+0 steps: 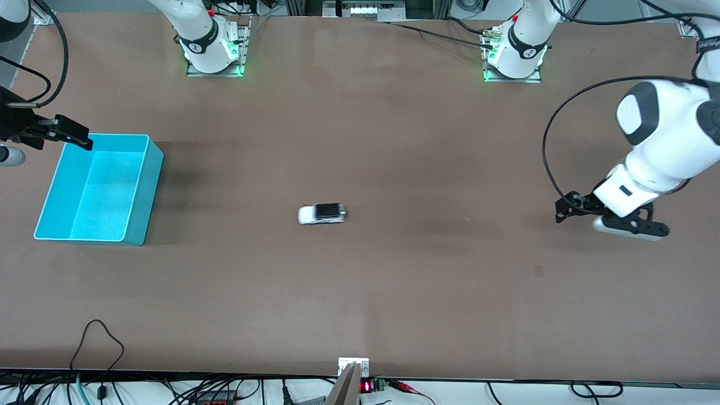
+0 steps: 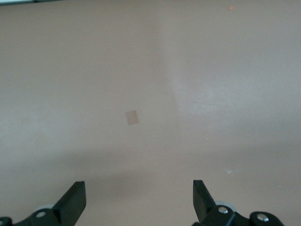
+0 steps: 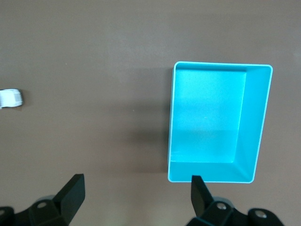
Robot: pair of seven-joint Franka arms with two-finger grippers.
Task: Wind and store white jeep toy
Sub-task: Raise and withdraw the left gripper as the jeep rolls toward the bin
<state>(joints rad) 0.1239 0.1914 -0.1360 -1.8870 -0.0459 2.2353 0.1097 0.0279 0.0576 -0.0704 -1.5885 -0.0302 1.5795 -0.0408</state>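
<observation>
The white jeep toy (image 1: 322, 214), small with a black roof, stands alone on the brown table near its middle. It also shows at the edge of the right wrist view (image 3: 10, 99). The cyan bin (image 1: 142, 185) is empty and sits at the right arm's end of the table, also seen in the right wrist view (image 3: 257, 127). My right gripper (image 1: 83, 139) (image 3: 136, 197) is open and empty, up over the bin's rim. My left gripper (image 1: 564, 209) (image 2: 139, 202) is open and empty over bare table at the left arm's end, well apart from the jeep.
A small faint square patch (image 2: 133, 117) marks the table under the left gripper, also visible in the front view (image 1: 538, 271). Cables and a small mount (image 1: 353, 365) lie along the table edge nearest the front camera.
</observation>
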